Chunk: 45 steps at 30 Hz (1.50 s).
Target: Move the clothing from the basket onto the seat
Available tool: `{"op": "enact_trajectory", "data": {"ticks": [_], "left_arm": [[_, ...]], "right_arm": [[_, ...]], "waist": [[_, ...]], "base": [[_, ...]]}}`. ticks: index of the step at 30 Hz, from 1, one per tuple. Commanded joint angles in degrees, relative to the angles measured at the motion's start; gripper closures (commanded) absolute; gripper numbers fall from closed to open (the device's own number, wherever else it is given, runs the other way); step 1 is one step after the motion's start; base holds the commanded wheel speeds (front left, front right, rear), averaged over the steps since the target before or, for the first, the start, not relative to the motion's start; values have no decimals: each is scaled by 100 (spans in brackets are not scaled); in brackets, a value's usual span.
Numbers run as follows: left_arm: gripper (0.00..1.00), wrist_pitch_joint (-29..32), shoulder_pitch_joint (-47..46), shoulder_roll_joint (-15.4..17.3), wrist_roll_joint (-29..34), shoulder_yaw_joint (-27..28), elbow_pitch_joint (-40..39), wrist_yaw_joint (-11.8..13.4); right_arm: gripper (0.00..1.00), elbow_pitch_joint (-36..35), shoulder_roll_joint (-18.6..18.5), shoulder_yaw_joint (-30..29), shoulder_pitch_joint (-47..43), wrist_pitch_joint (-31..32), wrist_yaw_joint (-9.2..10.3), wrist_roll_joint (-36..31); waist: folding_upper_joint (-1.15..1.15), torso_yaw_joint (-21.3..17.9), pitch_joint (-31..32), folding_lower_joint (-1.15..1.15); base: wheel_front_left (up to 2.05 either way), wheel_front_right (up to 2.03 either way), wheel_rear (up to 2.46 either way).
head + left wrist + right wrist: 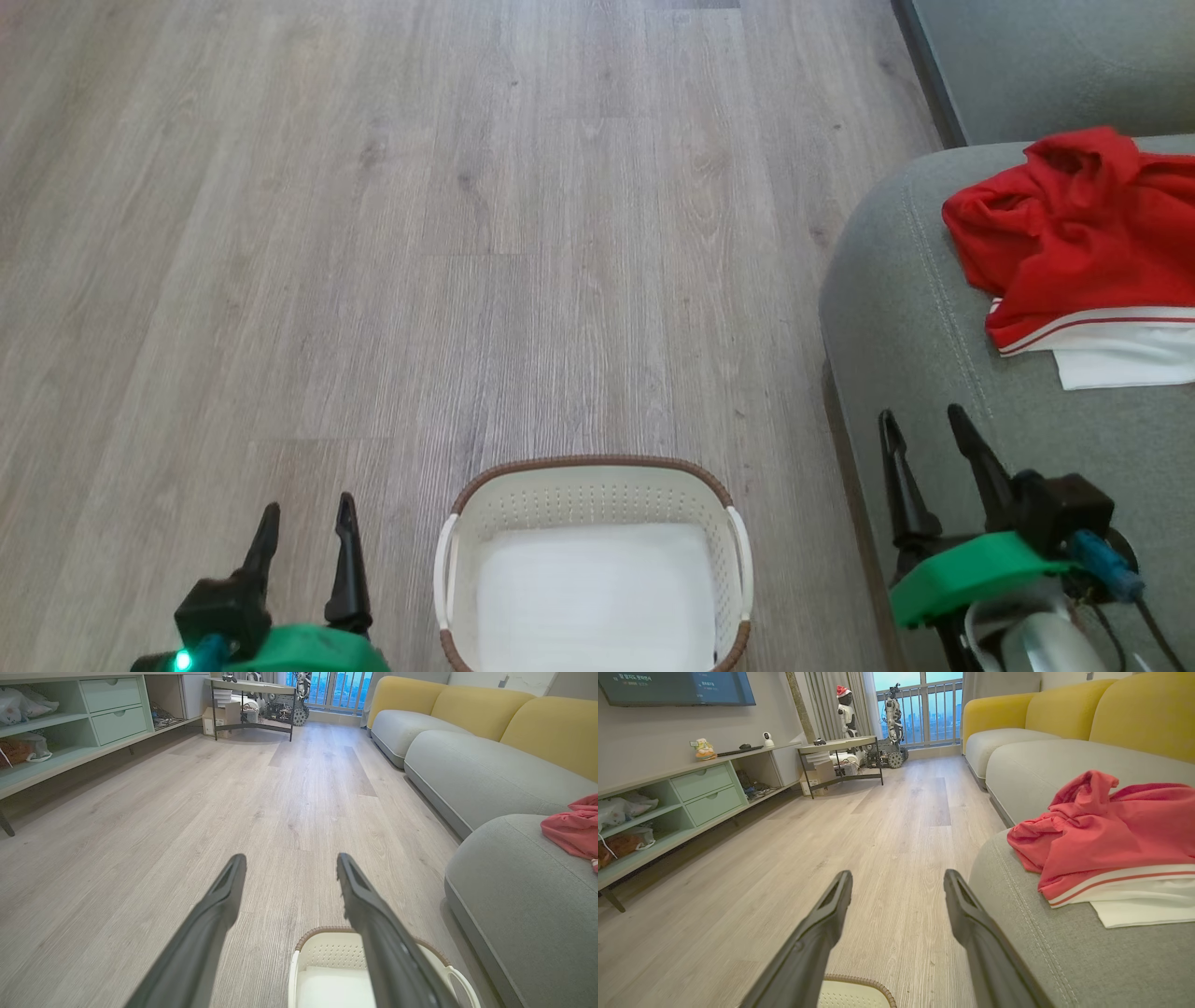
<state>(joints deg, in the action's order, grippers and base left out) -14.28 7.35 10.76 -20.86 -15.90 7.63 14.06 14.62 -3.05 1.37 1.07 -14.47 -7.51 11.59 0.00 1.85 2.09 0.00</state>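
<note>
clothing (1074, 233) crumpled on seat (896, 308) | basket (597, 499) oval, perforated | left end effector (308, 504), right end effector (920, 413) — spread

a home living room: yellow-backed sofa (1064, 760), wall tv (677, 688), mint sideboard (700, 793), wood-look floor (878, 826), balcony window (920, 700).

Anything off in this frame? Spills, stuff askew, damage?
Nothing stands out. The clothing lies crumpled on the seat, back from its rounded edge. The basket stands upright on the floor, and what shows of its inside is bare. The left gripper and right gripper are open, holding nothing.
</note>
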Motion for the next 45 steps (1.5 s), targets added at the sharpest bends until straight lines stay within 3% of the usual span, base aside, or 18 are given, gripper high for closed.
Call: {"op": "enact_trajectory", "data": {"ticks": [1,17,18,23,45], "left_arm": [[0,-72,-191,17,39,260,-147,-32],[0,-72,-228,-40,103,291,-86,-88],[100,9,-1,-52,53,22,90,-96],[100,22,92,-102,23,-27,419,-102],[100,346,-164,-186,-1282,323,471,-463]], "right_arm": [[0,-146,17,152,85,-52,2,-27],[0,-113,17,121,112,-52,2,-52],[100,88,0,8,-65,2,0,3],[100,439,1,40,-184,19,0,32],[100,351,3,-106,-62,385,0,1450]], "waist": [[0,-4,0,0],[0,-1,-30,0],[0,0,-32,0],[0,-1,-34,0],[0,-34,-68,0]], "base": [[0,0,0],[0,0,0],[0,0,0],[0,0,0],[0,0,0]]}}
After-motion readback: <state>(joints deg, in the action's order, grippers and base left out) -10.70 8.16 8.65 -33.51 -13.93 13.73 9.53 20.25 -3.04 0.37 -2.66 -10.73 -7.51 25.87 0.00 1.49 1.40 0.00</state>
